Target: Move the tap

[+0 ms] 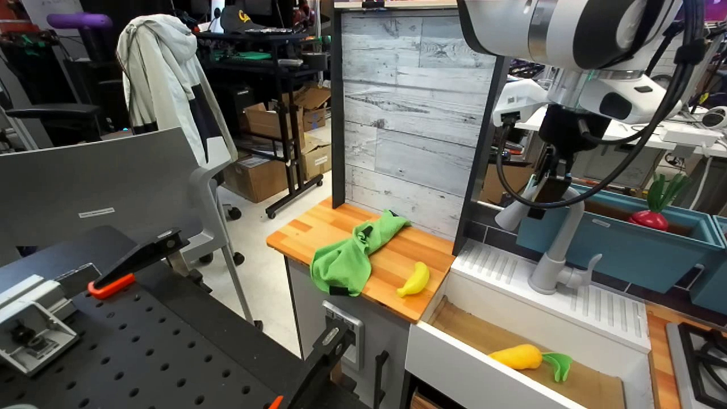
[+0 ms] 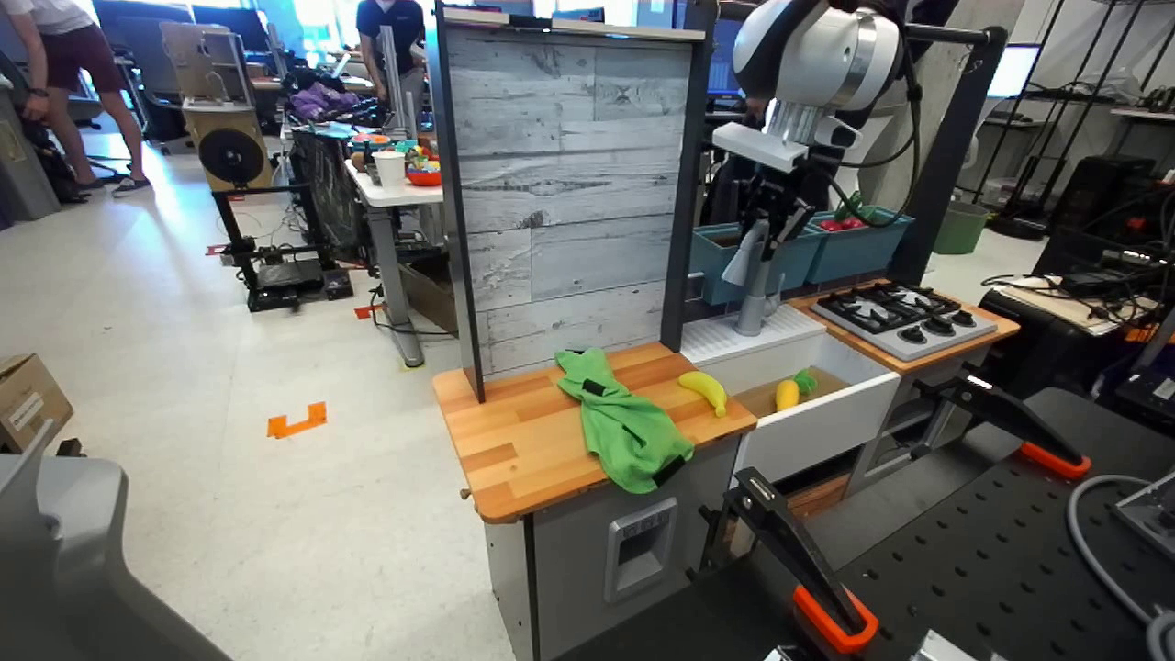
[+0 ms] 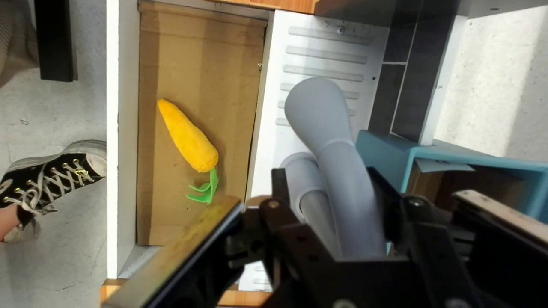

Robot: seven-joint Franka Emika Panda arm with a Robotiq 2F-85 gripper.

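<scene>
1. The gripper (image 3: 329,184) is spread around the neck of the tap (image 1: 562,238), its fingers (image 3: 280,184) standing on either side.
2. In the wrist view a gap shows between one finger and the neck; whether the other finger touches it I cannot tell.
3. The tap stands upright, its base below the gripper and its spout hanging just beside it.
4. A carrot (image 3: 188,139) lies in the sink (image 3: 112,128), lower than the gripper and off to one side.
5. Well apart from the gripper, a banana (image 1: 417,279) and a rumpled green cloth (image 1: 343,267) lie on the tabletop (image 1: 306,233).
6. A blue planter (image 1: 619,244), near the gripper, holds a radish (image 1: 647,220).
</scene>
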